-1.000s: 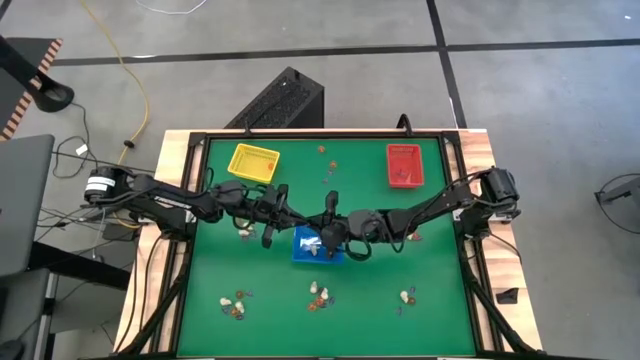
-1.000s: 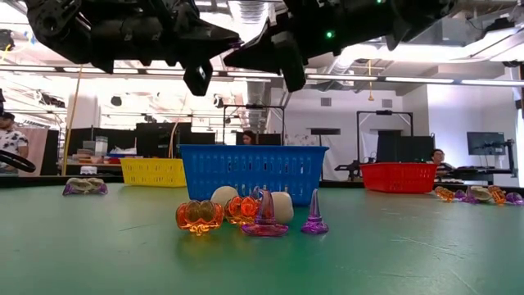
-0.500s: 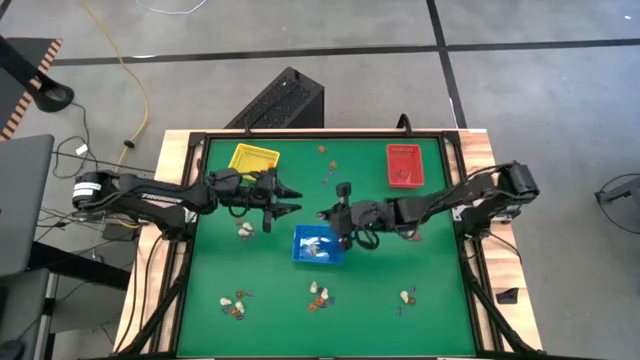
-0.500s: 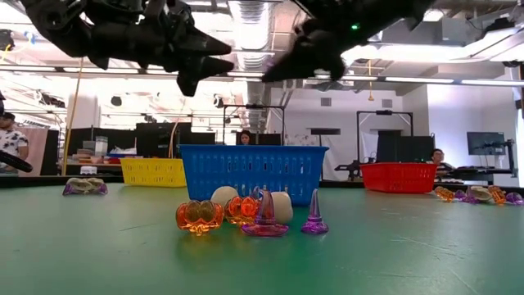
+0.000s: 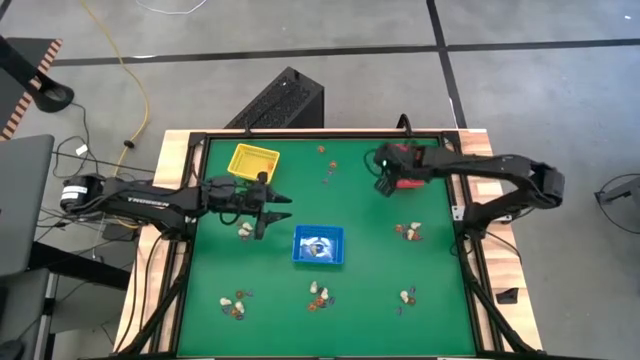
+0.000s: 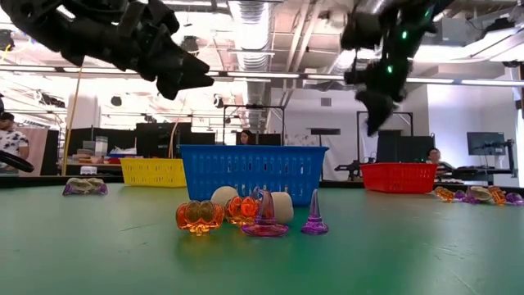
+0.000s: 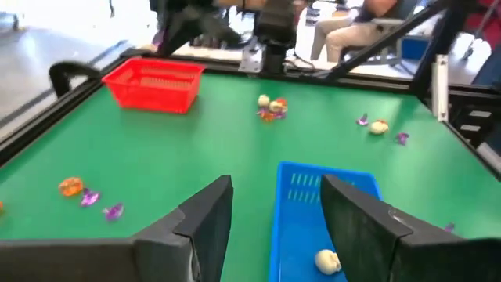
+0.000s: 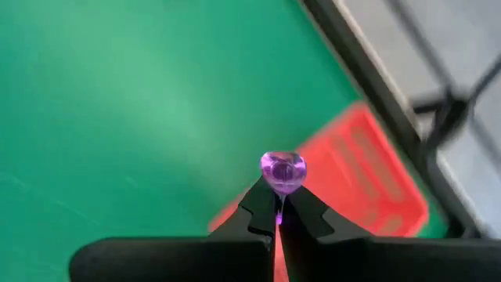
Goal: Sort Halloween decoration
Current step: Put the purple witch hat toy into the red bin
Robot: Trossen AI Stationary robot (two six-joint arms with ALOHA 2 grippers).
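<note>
My right pincer (image 8: 279,205) pinches a tiny purple trinket (image 8: 282,170) at its fingertips above the red tray's (image 5: 408,155) near edge, while my left pincer (image 7: 275,223) hangs open just beside the blue tray (image 5: 318,246).

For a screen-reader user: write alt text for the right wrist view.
The right gripper, its two dark fingers shut, pinches a small translucent purple trinket at its tips. Behind it, blurred, lie the green table and a red tray near the table's dark edge frame.
</note>
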